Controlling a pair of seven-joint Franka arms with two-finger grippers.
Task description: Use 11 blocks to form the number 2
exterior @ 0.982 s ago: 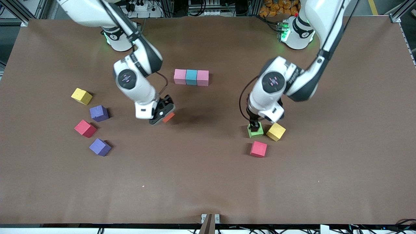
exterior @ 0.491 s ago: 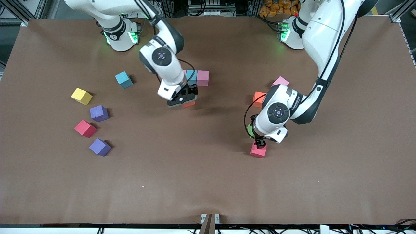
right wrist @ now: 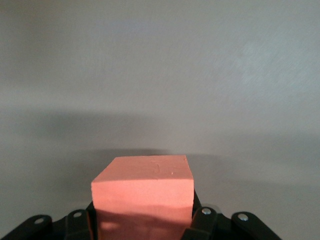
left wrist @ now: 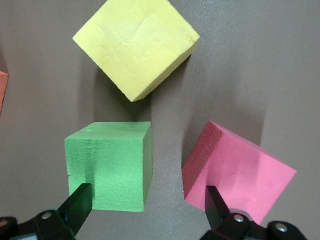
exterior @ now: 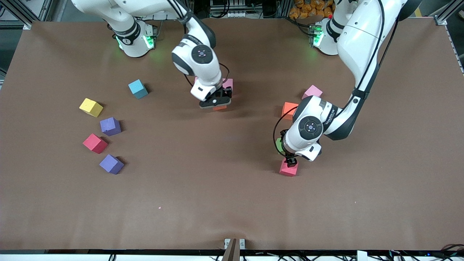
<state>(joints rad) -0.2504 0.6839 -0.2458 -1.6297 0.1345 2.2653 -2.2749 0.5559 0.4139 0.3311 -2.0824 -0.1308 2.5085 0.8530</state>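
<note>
My right gripper [exterior: 216, 104] is shut on an orange block [exterior: 219, 107] [right wrist: 144, 192], low over the table just beside a pink block [exterior: 228, 83]. That pink block is all that shows of the number 2; my right arm hides the rest. My left gripper [exterior: 290, 161] [left wrist: 148, 207] hangs open over the gap between a green block [left wrist: 107, 172] [exterior: 278, 145] and a red block [left wrist: 240, 172] [exterior: 289, 169]. One of its fingers is over each. A yellow block [left wrist: 135, 45] lies close by, hidden by the arm in the front view.
Near the left arm lie another orange block [exterior: 289, 110] and a pink one [exterior: 312, 91]. Toward the right arm's end lie light blue [exterior: 138, 88], yellow [exterior: 91, 107], purple [exterior: 110, 126], red [exterior: 95, 143] and purple [exterior: 111, 164] blocks.
My right gripper has carried the orange block toward the pink and blue row, and my arm now covers most of it. My left gripper went from the green block to beside the red one.
</note>
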